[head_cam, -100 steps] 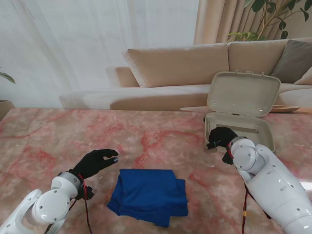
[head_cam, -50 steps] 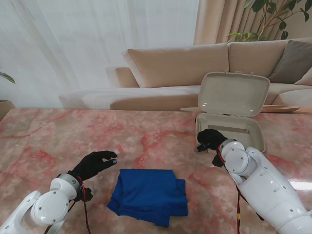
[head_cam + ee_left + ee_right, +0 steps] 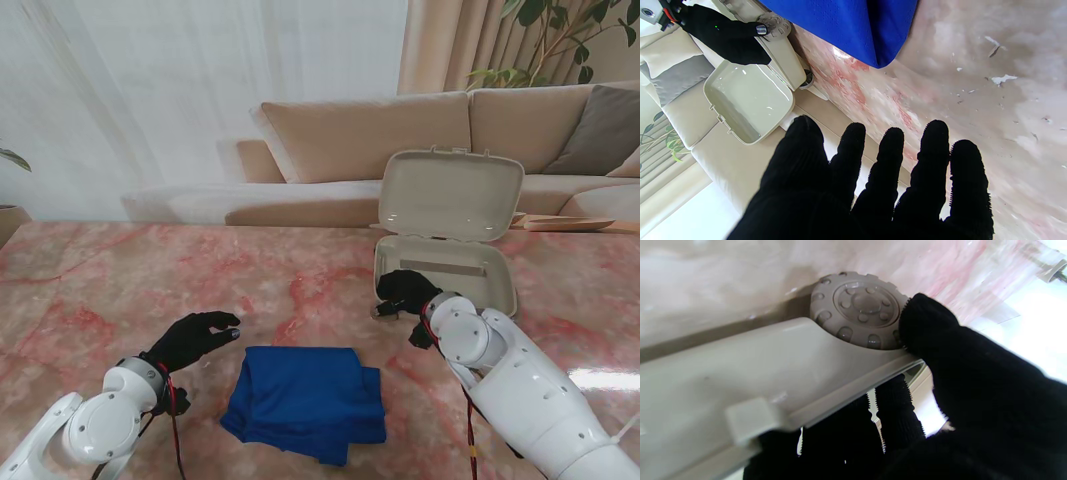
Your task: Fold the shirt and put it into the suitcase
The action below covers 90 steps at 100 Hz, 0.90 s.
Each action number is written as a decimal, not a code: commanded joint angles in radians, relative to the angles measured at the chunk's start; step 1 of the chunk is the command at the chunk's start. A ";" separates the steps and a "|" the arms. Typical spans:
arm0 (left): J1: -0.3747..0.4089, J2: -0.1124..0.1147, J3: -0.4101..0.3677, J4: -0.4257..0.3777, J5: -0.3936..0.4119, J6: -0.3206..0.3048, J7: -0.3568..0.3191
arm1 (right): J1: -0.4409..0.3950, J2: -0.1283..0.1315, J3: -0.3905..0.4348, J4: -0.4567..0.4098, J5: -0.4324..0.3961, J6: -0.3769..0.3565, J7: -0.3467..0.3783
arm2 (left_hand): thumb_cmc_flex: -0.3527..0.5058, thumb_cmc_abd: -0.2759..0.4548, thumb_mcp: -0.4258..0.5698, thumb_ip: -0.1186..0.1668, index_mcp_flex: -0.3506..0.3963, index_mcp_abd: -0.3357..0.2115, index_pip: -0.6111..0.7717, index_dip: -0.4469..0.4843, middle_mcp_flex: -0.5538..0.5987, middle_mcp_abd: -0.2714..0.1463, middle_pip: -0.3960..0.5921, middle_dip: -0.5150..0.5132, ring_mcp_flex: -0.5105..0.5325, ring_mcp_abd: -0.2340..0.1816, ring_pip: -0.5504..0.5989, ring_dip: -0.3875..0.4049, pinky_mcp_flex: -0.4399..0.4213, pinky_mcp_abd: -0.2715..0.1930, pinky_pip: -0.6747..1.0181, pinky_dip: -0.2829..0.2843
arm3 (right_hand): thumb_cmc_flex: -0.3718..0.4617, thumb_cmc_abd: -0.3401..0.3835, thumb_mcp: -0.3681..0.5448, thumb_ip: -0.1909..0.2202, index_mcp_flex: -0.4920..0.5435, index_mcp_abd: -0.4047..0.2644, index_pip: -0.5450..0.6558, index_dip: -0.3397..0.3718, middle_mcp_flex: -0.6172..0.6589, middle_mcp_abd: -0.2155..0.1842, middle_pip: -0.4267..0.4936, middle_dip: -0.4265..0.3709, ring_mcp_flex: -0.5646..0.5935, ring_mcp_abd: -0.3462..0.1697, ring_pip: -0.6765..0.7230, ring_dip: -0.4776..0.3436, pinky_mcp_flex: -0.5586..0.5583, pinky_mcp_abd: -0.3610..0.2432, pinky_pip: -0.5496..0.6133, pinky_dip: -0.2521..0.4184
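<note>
Shirt [image 3: 305, 402]: blue, already folded into a compact bundle, lying on the marble table [image 3: 120, 280] in the lower centre of the stand's view. The folding part of the task looks complete, or close to it; one edge along the bundle's right side sits slightly uneven.

Suitcase [image 3: 445, 255]: beige, small, lid raised, standing at centre right of the stand's view, well apart from the shirt. The inside of the shell can be seen from this angle and looks empty.

Right hand [image 3: 405, 293]: gripping the suitcase at its near left corner. In the right wrist view the thumb [image 3: 933, 326] lies against the outside of the rim beside a ribbed wheel [image 3: 860, 308], while the other fingers curl under the rim, inside the shell. Judgement: the case is being positioned nearer the shirt.

Left hand [image 3: 195, 335]: lower left of the stand's view, just beside the shirt, not touching it. Fingers [image 3: 890, 150] are extended and slightly apart, holding nothing.

Remaining, as judged: finish placing the suitcase, lift the folded shirt without letting it unfold, lay it in the shell. Whether the lid must be closed is not stated in the task.
</note>
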 commanded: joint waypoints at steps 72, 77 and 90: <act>0.019 0.002 -0.004 0.005 -0.012 0.015 -0.009 | 0.124 -0.086 -0.218 0.083 0.144 -0.045 -0.035 | -0.039 0.023 -0.030 0.011 0.014 -0.019 0.008 0.004 0.021 -0.007 -0.015 -0.012 -0.009 -0.006 -0.010 -0.004 -0.007 0.020 -0.009 0.016 | 0.078 0.073 0.045 0.004 -0.013 -0.075 0.025 -0.013 0.008 -0.019 -0.066 -0.044 0.037 0.044 -0.141 -0.082 -0.031 0.002 0.001 -0.023; 0.020 0.002 -0.005 0.004 -0.012 0.016 -0.011 | 0.128 -0.090 -0.226 0.085 0.151 -0.044 -0.039 | -0.039 0.023 -0.031 0.011 0.014 -0.020 0.009 0.004 0.021 -0.005 -0.015 -0.012 -0.008 -0.005 -0.010 -0.004 -0.007 0.020 -0.008 0.016 | 0.078 0.072 0.043 0.004 -0.021 -0.074 0.021 -0.015 0.005 -0.018 -0.067 -0.046 0.036 0.043 -0.142 -0.084 -0.032 0.000 0.001 -0.025; 0.022 0.002 -0.007 0.004 -0.013 0.016 -0.013 | 0.144 -0.103 -0.251 0.098 0.177 -0.043 -0.047 | -0.039 0.023 -0.031 0.011 0.012 -0.021 0.008 0.004 0.021 -0.009 -0.014 -0.011 -0.009 -0.007 -0.010 -0.004 -0.007 0.020 -0.008 0.016 | 0.079 0.073 0.040 0.006 -0.030 -0.080 0.015 -0.017 0.004 -0.017 -0.069 -0.052 0.032 0.043 -0.149 -0.088 -0.034 -0.001 -0.002 -0.029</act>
